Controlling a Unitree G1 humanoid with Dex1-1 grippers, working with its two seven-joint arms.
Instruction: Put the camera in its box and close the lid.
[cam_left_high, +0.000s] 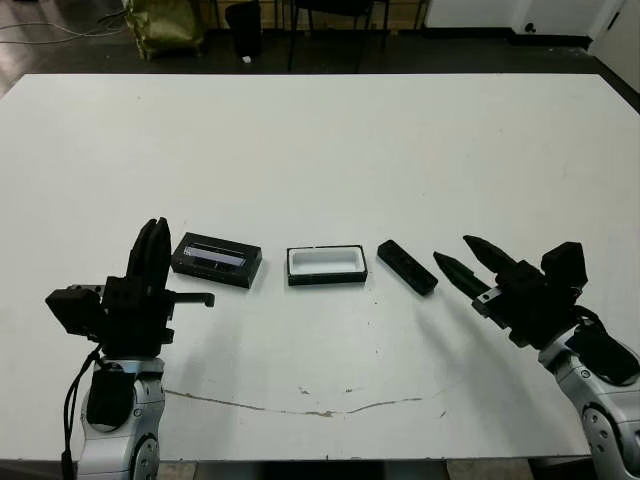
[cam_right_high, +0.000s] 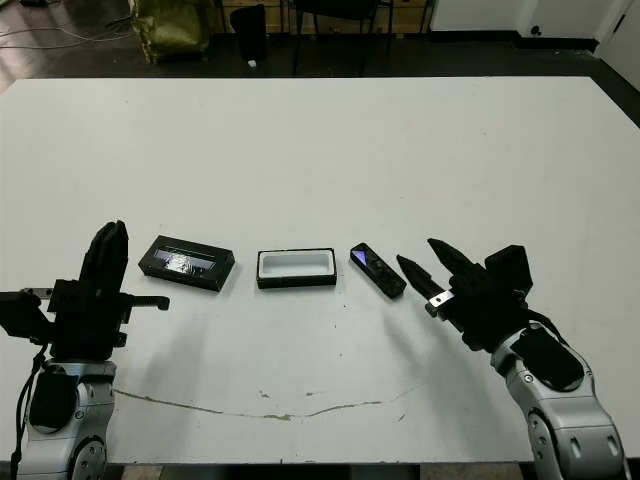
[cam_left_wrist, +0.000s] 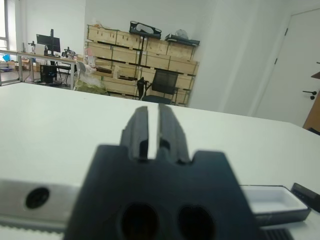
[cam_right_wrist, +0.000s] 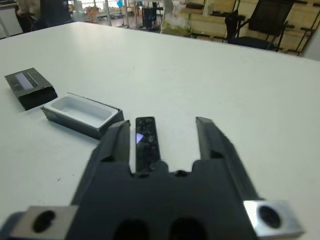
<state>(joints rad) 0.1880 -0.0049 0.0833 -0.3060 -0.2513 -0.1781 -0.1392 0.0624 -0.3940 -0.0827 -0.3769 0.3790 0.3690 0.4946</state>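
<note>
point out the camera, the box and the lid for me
camera (cam_right_high: 377, 269), right eye view, middle of its top face
box (cam_right_high: 295, 264), right eye view, white lining inside
lid (cam_right_high: 186, 263), right eye view, glossy strip on top

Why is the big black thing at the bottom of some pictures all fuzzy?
In both wrist views the gripper bodies sit too close to the lens, so the left gripper and right gripper blur, while the box stays sharper.
</note>
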